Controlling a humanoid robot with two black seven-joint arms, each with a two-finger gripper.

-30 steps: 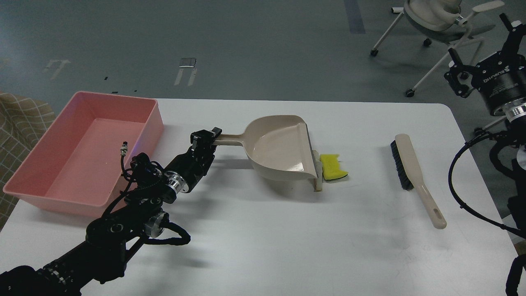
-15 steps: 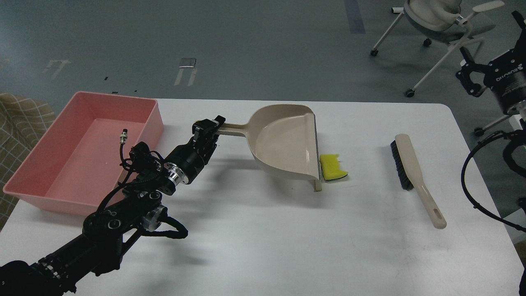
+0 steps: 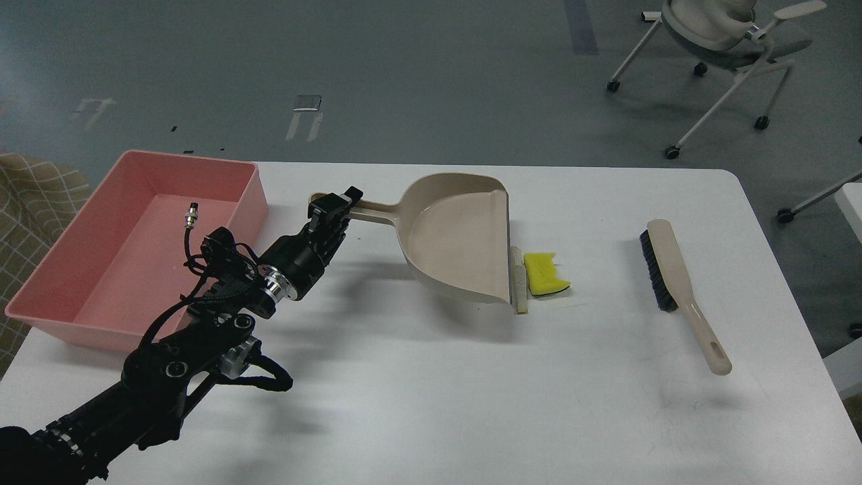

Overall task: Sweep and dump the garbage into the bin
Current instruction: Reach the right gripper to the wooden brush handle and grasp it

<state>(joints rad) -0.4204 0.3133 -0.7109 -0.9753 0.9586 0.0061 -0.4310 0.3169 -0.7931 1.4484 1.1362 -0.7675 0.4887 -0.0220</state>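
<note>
the left gripper (image 3: 335,210) is clamped on the handle of the beige dustpan (image 3: 458,237), holding it tilted with its open mouth facing right. just right of the dustpan's lip lies the off-white strip (image 3: 518,283), and touching that strip's right side, the yellow sponge piece (image 3: 544,273). far left of the dustpan sits the pink bin (image 3: 108,269); well right, the brush (image 3: 680,286). all rest on the white table (image 3: 431,404).

Smooth grey-blue floor (image 3: 417,74) fills upper half, with dark blue tape strip (image 3: 580,25) and pale scuffed tape marks (image 3: 304,114). White rounded-corner rectangular table (image 3: 471,391) in foreground. White-framed wheeled office chair (image 3: 714,47) at top right. Beige grid-patterned fabric (image 3: 30,202) at left edge. Even, soft light.
</note>
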